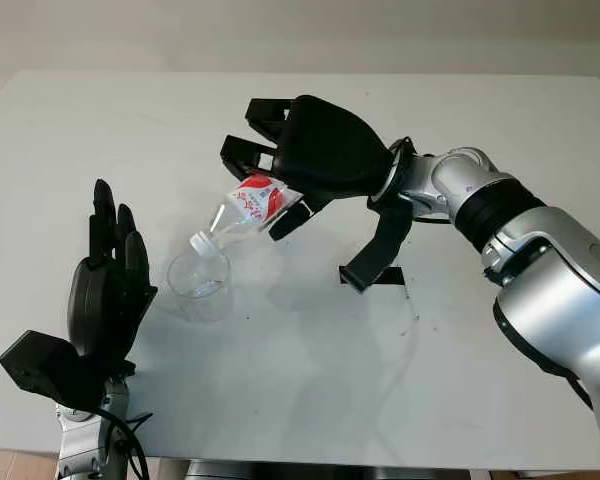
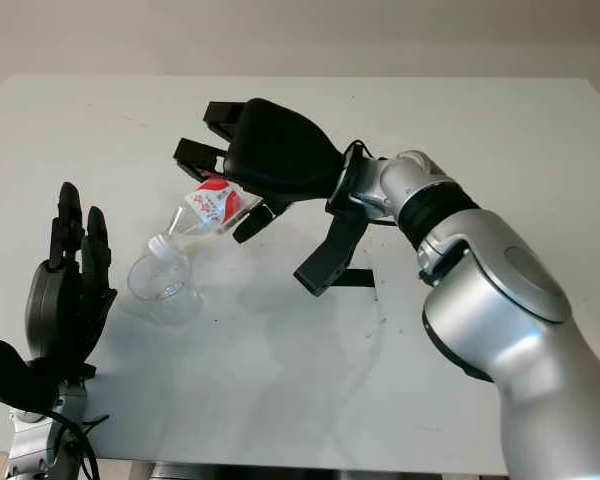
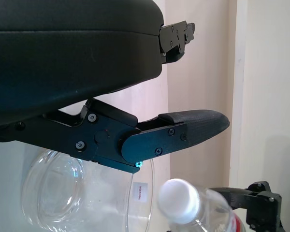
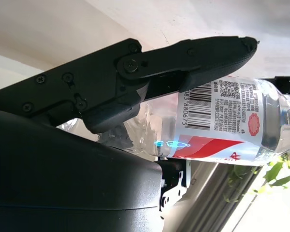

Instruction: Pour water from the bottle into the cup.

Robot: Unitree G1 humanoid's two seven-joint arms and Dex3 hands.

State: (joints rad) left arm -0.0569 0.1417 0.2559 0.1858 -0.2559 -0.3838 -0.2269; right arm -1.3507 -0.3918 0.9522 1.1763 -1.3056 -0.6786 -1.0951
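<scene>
Left eye view: the right hand [image 1: 280,165] is clamping its fingers around a clear plastic bottle [image 1: 242,212] with a red and white label, holding it above the white desk [image 1: 310,380] left of centre. The bottle is tilting steeply, its white cap [image 1: 202,243] pointing down and to the left, just over the far rim of a clear cup [image 1: 200,285] standing upright on the desk. The cap is sitting on the neck. The left hand [image 1: 110,285] is standing open just left of the cup, palm toward it, apart from it. A black piece is jutting from the right wrist, and a small black mark [image 1: 388,277] is lying on the desk to the right of the cup.

Right eye view: the same layout is showing, with the cap [image 2: 160,244] hanging at the cup's [image 2: 160,282] far rim and the left hand [image 2: 65,290] open beside it.

Left wrist view: the cup [image 3: 87,193] is appearing close beside the hand's finger [image 3: 183,133], not touched by it, and the capped neck [image 3: 179,200] is leaning in near the cup's rim.

Right wrist view: a finger [image 4: 183,63] is pressing across the bottle's label [image 4: 222,121], where a barcode and a red band are showing.
</scene>
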